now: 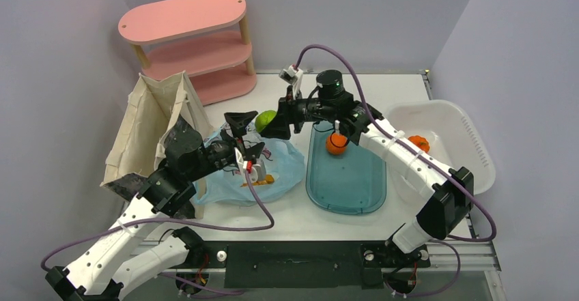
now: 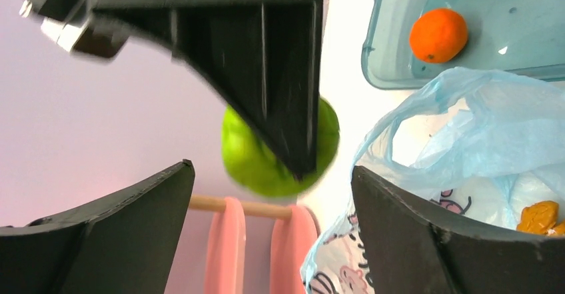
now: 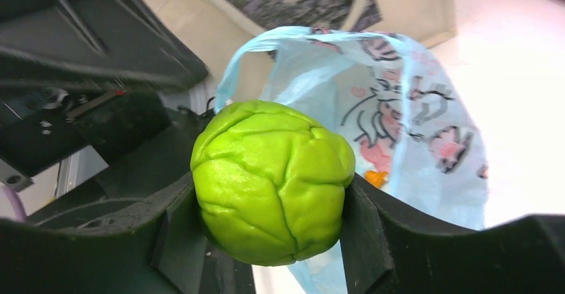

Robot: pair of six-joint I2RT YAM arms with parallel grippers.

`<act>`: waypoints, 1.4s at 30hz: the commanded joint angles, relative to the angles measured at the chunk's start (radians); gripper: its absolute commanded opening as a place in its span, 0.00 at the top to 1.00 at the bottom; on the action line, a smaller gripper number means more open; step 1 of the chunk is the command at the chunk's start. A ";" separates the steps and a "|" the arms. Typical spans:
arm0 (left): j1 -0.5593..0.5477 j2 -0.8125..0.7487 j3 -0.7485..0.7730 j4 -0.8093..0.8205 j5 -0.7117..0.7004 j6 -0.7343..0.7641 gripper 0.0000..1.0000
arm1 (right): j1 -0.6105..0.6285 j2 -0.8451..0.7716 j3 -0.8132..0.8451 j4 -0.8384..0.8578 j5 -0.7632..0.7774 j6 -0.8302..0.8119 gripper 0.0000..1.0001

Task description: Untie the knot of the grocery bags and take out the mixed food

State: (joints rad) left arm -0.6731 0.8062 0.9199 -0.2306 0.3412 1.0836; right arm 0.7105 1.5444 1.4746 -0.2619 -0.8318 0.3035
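**Green fruit gripped**

You see the right jaws clamped on the green fruit [image 3: 273, 181], left of the tub [image 1: 345, 192]. The blue bag [image 1: 283, 168] lies on the desk [image 1: 300, 222], also left of it. The left jaws stand wide apart, empty. An orange fruit [image 1: 335, 144] sits in the tub.

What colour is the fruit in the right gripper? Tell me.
Bright green; the fruit shows best in right wrist view.

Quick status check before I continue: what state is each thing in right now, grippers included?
right gripper: shut on the green fruit.
green fruit: out of the bag, clamped.
left gripper: open, empty.
grocery bag: untied, mouth open, an orange-yellow item inside.
orange fruit: lying in the teal tub.
canvas tote: upright, mouth open.
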 commanded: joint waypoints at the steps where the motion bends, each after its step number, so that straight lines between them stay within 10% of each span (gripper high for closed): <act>1: 0.003 -0.049 -0.019 0.031 -0.124 -0.105 0.11 | -0.125 -0.074 -0.012 0.021 -0.025 0.021 1.00; 15: 0.039 -0.030 -0.087 -0.471 -0.057 -0.349 0.07 | -0.510 -0.287 -0.305 -0.503 0.244 -0.525 1.00; 35: 0.101 0.288 -0.179 -0.118 -0.210 -0.718 0.13 | -0.533 -0.205 -0.542 -0.409 0.506 -0.632 0.90; 42: 0.097 0.368 -0.208 -0.053 -0.244 -0.733 0.13 | -0.527 -0.166 -0.544 -0.391 0.503 -0.639 0.57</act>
State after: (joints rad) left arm -0.5789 1.1297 0.7128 -0.3882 0.1482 0.3954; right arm 0.1829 1.3647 0.9310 -0.6991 -0.3443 -0.3222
